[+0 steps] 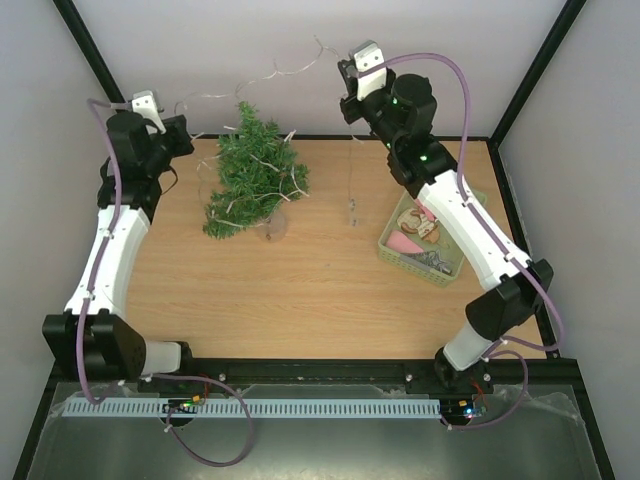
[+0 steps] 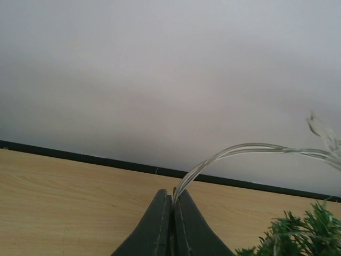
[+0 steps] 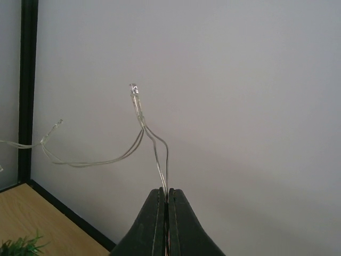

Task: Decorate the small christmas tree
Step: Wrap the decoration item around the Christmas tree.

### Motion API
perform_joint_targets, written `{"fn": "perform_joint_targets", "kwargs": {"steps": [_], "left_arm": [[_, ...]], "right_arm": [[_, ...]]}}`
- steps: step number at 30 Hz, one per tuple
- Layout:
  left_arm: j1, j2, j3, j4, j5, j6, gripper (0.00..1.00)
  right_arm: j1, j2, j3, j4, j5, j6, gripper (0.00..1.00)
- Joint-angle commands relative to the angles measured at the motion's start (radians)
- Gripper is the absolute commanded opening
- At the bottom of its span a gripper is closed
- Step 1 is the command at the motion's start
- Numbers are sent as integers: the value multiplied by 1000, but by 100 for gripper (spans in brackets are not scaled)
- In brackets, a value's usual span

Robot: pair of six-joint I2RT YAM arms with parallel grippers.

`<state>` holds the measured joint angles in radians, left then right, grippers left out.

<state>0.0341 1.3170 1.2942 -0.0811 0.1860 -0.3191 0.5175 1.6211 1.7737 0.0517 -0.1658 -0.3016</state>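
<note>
My left gripper [image 2: 171, 194] and right gripper [image 3: 168, 191] are both clamped shut on the light string [image 1: 283, 68], which spans between them. The small christmas tree [image 1: 255, 175] stands near the far edge of the desk [image 1: 320, 290], below the string and nearer my left gripper.

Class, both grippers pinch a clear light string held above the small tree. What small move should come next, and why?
Probably lower both grippers together toward the small christmas tree. The left gripper and right gripper are each shut on the light string, whose span hangs in the air above the branches, so lowering should drape it on them.
</note>
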Motion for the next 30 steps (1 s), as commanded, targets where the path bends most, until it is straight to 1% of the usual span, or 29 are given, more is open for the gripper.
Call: {"fn": "perform_joint_targets", "kwargs": {"steps": [1,9,14,17,20,24,27,30], "left_arm": [[9,61,54,8,-7,28,4],[11,127,61,40,-29,61,4],[16,179,93,24,-55,56,4],[16,219,118,26,-37,57,4],[17,258,151,33,14,53,5],[18,295,173,50,97,32,10],[20,314,196,15,134,27,19],[28,307,195,-3,160,17,25]], "right_arm": [[-21,43,39,-8,-4,22,2],[-44,110,63,-5,5,57,2],[-59,150,82,-23,8,58,2],[-74,181,102,-43,9,68,2],[-96,204,117,-59,14,97,2],[-135,218,130,-89,22,134,2],[-164,216,124,-90,-12,146,2],[-175,209,114,-90,-49,143,2]]}}
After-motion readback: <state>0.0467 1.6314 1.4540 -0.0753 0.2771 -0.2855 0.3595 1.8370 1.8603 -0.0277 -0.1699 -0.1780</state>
